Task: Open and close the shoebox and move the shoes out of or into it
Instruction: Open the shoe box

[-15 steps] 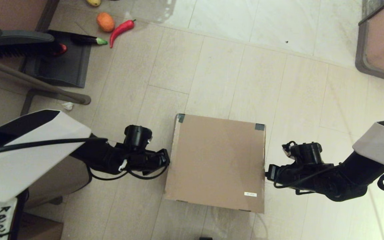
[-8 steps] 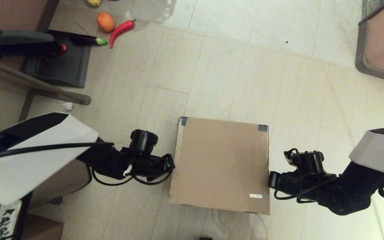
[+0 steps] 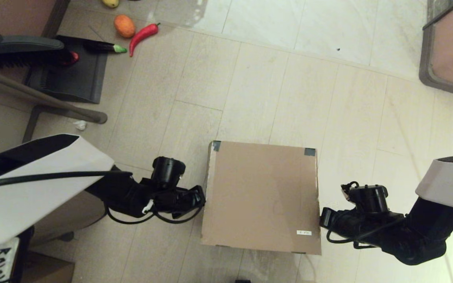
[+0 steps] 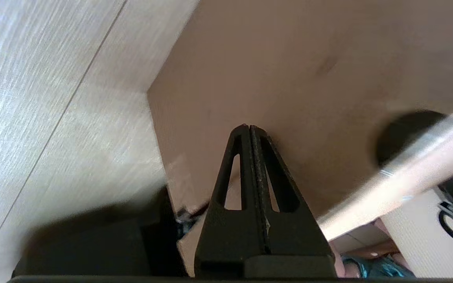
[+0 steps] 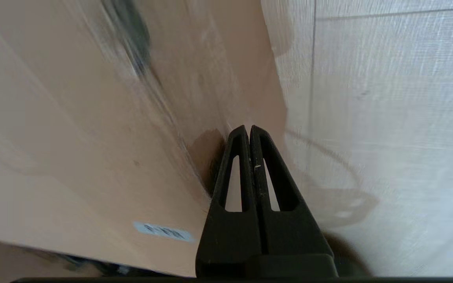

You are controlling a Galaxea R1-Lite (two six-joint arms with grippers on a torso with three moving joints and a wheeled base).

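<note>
Flanking the shoebox (image 3: 261, 196) from both sides, the two arms reach in low over the tiled floor (image 3: 273, 78), and nothing about the shoes can be told, since the lid lies flat and closed and hides whatever is inside. On the left, the left gripper (image 3: 199, 196) sits with its fingers pressed together, their tips against the box's left wall, as the left wrist view confirms (image 4: 249, 127). The shoebox stands on the floor between the arms, just in front of the robot, its two dark tape patches at the far corners and its small white label (image 3: 304, 232) near the right front corner. On the right, the right gripper (image 3: 322, 216) is likewise pinched closed on nothing, its tips beside the box's right wall (image 5: 249, 127). The cardboard looks light and fairly stiff but easily dented; it would probably slide on the smooth tiles, so squeezing both walls evenly, or lifting the lid by its front edge, seems the safest hold.
</note>
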